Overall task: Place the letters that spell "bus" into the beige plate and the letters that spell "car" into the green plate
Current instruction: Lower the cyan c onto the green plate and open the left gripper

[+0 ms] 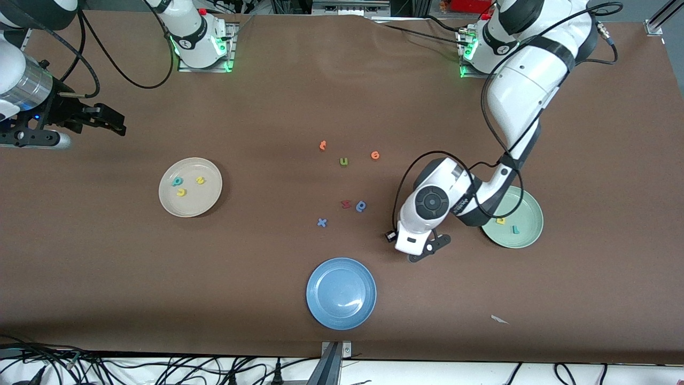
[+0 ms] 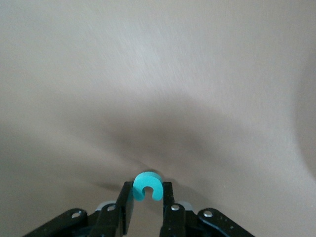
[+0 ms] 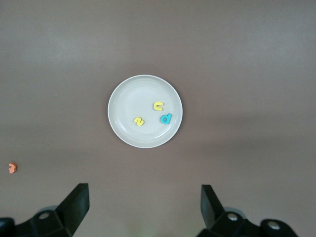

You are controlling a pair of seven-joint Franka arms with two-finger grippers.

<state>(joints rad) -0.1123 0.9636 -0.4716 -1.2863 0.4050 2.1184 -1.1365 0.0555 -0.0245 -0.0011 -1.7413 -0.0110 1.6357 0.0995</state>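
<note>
My left gripper (image 2: 148, 191) is shut on the teal "c" (image 2: 146, 183), low over the bare table. In the front view its hand (image 1: 422, 243) hangs beside the green plate (image 1: 526, 206) and hides the "c". That plate holds the yellow "a" (image 1: 500, 220) and the teal "r" (image 1: 515, 229). The beige plate (image 1: 206, 200) lies toward the right arm's end and holds the teal "b" (image 1: 177, 182), the yellow "s" (image 1: 200, 180) and the yellow "u" (image 1: 181, 192). My right gripper (image 1: 107, 122) waits open and empty at that end, high over the table. Its wrist view shows the beige plate (image 3: 128, 98).
A blue plate (image 1: 341, 293) lies nearest the front camera, mid-table. Loose letters lie in the middle: an orange one (image 1: 322, 145), an olive "u" (image 1: 343, 161), an orange "e" (image 1: 375, 155), a dark red one (image 1: 346, 203), a blue looped one (image 1: 361, 206), a blue "x" (image 1: 321, 222).
</note>
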